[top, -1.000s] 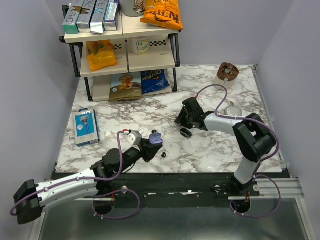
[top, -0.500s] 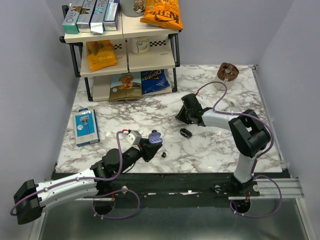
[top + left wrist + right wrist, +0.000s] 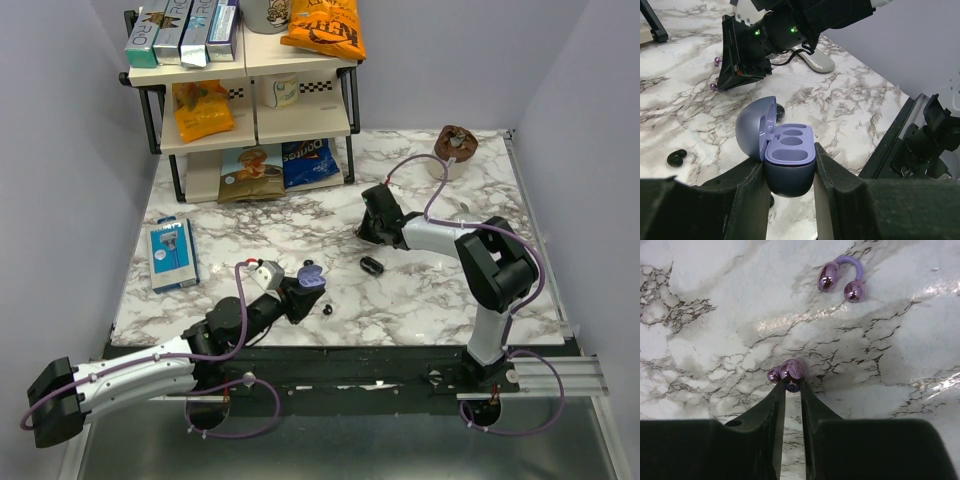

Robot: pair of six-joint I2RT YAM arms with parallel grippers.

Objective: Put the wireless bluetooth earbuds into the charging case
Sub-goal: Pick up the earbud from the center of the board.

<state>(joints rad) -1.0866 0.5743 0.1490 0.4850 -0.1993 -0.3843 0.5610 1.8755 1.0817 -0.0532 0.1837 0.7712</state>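
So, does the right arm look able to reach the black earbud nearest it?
Probably yes: the earbud lies uncovered close beside the right gripper, though that gripper pinches a lilac piece.

Left claw (image 3: 790, 170) and right claw (image 3: 792, 384) black; silver-grey arm links (image 3: 130, 378); purple cables (image 3: 243, 320)

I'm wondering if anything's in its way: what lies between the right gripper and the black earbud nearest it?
Nothing: in the top view that stretch is bare marble between the right gripper and the earbud.
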